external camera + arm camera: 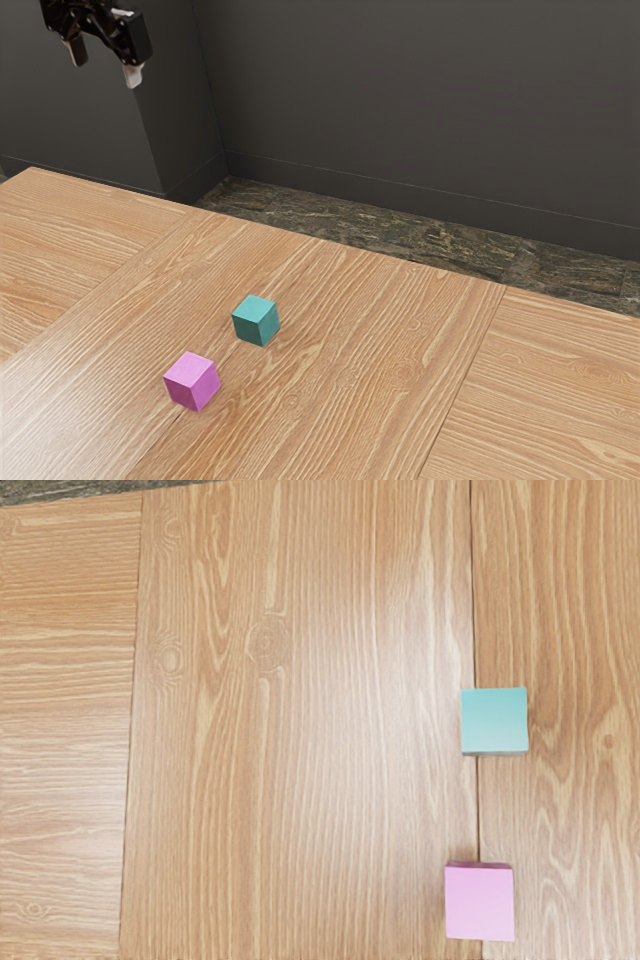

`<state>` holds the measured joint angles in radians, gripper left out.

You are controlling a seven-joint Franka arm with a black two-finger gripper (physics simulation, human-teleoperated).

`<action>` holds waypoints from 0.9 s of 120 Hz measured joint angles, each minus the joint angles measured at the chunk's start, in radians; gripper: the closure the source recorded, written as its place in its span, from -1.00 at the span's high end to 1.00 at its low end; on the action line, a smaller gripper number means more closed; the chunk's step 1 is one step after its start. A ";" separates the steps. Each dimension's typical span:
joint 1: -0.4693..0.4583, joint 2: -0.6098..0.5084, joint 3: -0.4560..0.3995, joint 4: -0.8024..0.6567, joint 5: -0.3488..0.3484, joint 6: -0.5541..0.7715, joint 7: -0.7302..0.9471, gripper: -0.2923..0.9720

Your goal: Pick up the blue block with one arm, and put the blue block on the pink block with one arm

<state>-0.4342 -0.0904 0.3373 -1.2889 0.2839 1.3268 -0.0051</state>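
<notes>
Up high, exterior view: fingers (132,70) spread, empty; wrist view: blue block (494,720) near pink block (479,901), apart.

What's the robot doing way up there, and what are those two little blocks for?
The robot's gripper hangs high above the wooden table, open and holding nothing. The blue block and the pink block sit on the table near each other, not touching. Nothing has been picked up yet. The job is to put the blue block on top of the pink one.
</notes>
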 joint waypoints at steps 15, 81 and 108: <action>-0.009 0.002 -0.006 -0.002 0.003 -0.005 -0.001 0.54; -0.020 0.150 0.006 -0.368 -0.026 0.310 -0.067 0.54; 0.009 0.212 0.008 -0.493 -0.066 0.513 -0.100 0.54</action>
<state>-0.4251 0.1215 0.3452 -1.7818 0.2182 1.8400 -0.1056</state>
